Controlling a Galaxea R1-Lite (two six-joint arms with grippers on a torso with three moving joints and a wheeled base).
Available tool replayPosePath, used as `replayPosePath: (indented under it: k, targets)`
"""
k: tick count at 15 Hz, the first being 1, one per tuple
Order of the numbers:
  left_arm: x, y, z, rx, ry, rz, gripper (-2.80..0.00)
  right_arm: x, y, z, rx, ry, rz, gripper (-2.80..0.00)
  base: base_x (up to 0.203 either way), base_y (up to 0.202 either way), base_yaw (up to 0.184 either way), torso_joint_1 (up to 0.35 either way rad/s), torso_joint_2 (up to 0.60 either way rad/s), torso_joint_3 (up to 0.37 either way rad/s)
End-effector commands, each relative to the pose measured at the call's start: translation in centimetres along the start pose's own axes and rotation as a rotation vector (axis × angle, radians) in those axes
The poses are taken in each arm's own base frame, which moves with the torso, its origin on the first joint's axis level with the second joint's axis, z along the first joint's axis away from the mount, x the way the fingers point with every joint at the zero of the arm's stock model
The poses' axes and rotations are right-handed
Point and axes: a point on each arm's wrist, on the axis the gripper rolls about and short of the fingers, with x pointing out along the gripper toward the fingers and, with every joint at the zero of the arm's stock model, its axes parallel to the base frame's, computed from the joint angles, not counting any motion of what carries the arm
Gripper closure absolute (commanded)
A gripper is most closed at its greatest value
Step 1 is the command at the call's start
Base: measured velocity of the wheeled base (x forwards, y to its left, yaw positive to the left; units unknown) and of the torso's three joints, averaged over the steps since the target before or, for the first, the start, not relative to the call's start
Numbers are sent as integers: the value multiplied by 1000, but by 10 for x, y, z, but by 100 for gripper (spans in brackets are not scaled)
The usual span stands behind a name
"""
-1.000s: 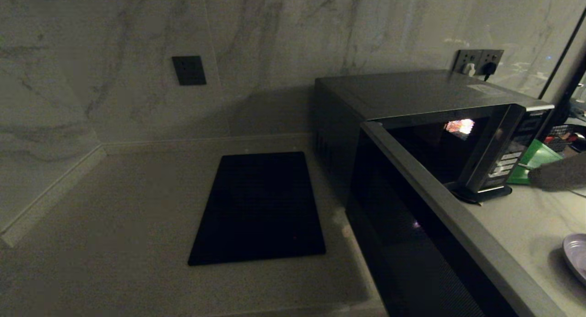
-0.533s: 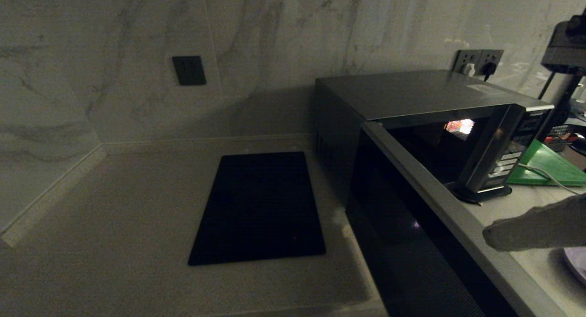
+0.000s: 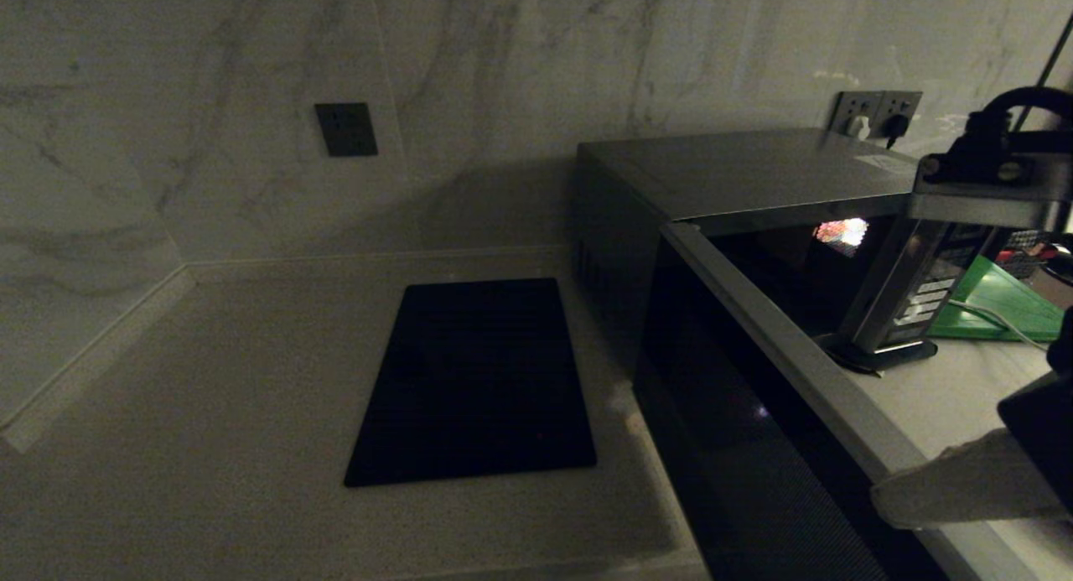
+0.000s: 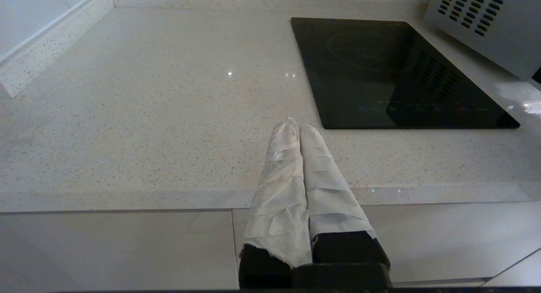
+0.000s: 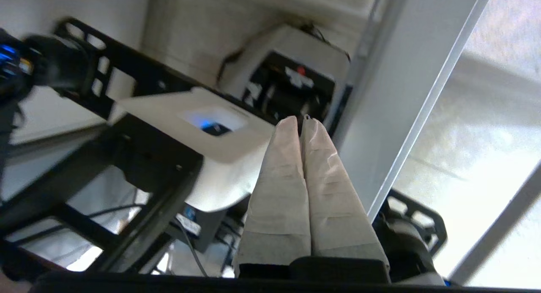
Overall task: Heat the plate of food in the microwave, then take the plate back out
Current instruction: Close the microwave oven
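Right end effector (image 3: 880, 490) clenched, empty, beside the open dark glass door of the boxy black-and-silver microwave (image 3: 754, 178). Left end effector (image 4: 294, 124) clenched, parked over the speckled surface (image 4: 148, 115).

Pale speckled stone countertop (image 3: 209, 380), met at the back by a marble wall; on it, the microwave (image 3: 754, 254) as landmark, door swung open toward the front; left of the microwave, just beside it, a flat black induction cooktop (image 3: 478, 380); right of the microwave, a green board (image 3: 997, 300) with a white cable across it.
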Motion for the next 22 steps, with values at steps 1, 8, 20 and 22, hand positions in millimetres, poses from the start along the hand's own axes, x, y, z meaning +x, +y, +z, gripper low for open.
replayPosePath:
  k: [1,8,20,22]
  targets:
    - [0,0,0,-1,1,1,0,7,2,1,8,32,-28,0,0,0,0,0,0,0]
    - [0,0,0,-1,1,1,0,30,-16,24,157,-191,-499,0,0,0,0,0,0,0]
    - [0,0,0,-1,1,1,0,48,-64,61,481,-312,-712,0,0,0,0,0,0,0]
    - [0,0,0,-1,1,1,0,53,-85,70,559,-306,-768,0,0,0,0,0,0,0]
